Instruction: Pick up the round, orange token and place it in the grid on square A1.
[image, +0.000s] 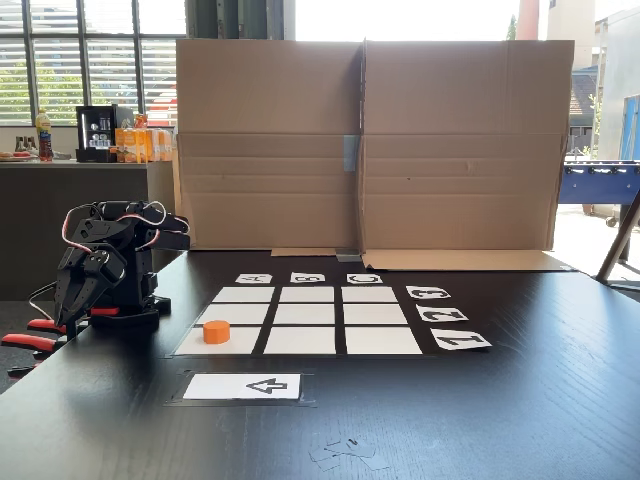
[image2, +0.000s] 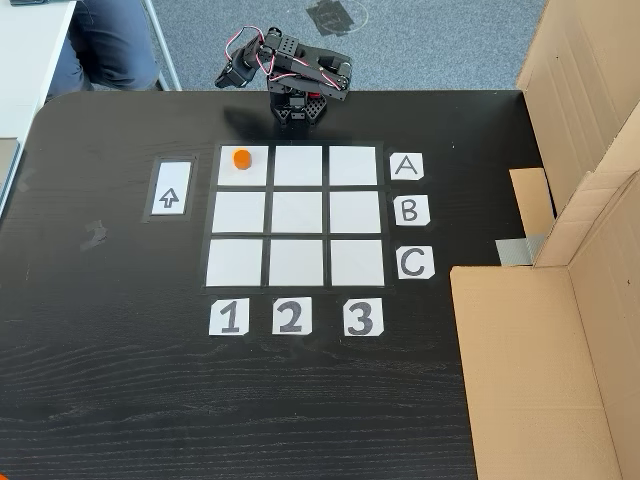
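Sitting flat on square A1 (image2: 242, 166), the short, faceted orange token (image2: 241, 158) occupies the corner cell of the grid (image2: 296, 215) nearest the arm's base and the arrow card (image2: 170, 188); in a fixed view the same token (image: 216, 331) rests on the near-left white cell. The grid's matte white rectangles lie on a dark wood-grain table (image2: 120, 380), with paper labels along two sides. The black arm is folded over its base at the table's edge, its gripper (image: 66, 300) hanging down; its fingers are closed. Corrugated cardboard panels (image: 370, 145) wall off the far edge.
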